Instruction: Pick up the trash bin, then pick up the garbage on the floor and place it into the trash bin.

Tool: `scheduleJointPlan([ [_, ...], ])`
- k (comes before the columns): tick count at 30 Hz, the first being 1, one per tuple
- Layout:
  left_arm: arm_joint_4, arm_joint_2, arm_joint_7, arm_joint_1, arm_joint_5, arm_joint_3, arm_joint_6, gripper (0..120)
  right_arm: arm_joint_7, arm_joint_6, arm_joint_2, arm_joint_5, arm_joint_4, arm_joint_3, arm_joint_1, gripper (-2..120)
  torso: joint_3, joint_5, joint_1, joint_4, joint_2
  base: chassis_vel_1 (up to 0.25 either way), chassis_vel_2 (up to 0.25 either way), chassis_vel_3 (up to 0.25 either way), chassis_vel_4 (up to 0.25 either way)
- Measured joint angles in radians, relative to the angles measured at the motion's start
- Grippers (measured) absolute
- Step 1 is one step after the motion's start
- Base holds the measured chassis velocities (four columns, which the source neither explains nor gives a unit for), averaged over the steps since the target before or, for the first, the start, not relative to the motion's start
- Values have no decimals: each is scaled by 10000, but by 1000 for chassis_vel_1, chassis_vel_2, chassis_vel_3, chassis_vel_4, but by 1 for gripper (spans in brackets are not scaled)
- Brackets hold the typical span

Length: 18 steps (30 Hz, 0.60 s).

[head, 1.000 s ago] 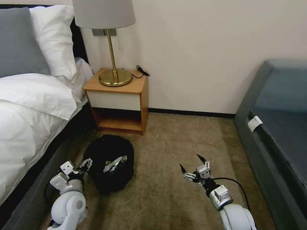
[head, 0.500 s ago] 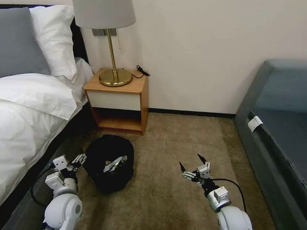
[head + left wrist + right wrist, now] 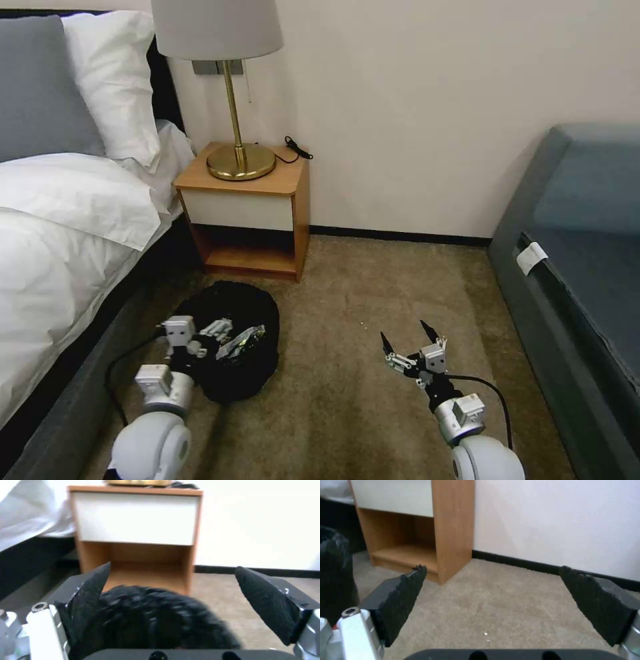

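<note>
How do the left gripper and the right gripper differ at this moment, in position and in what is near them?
The left gripper is at the near rim of the trash bin, over its black liner; the right gripper is above bare carpet, far from the bin. The left wrist view shows the liner between the left jaws; the right jaws frame only carpet. Both have jaws open and hold nothing.

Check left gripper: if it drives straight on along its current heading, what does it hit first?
Most likely the trash bin: the open left gripper points at its black-lined rim, which sits between the fingers in the left wrist view. The nightstand lies beyond it. Exact gap is unclear.
</note>
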Motion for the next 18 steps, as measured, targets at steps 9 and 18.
scheduleJointPlan([
  [9, 312, -160, 648, -412, 388, 723, -423, 100, 77, 227, 547, 154, -205, 278, 35, 100, 0, 0, 1, -1, 0, 0, 0, 0, 0],
  [18, 645, -185, 703, -775, 386, 1013, -467, 100, -139, 541, 1015, 157, -548, 714, 207, 100, 0, 0, 1, -1, 0, 0, 0, 0, 0],
])
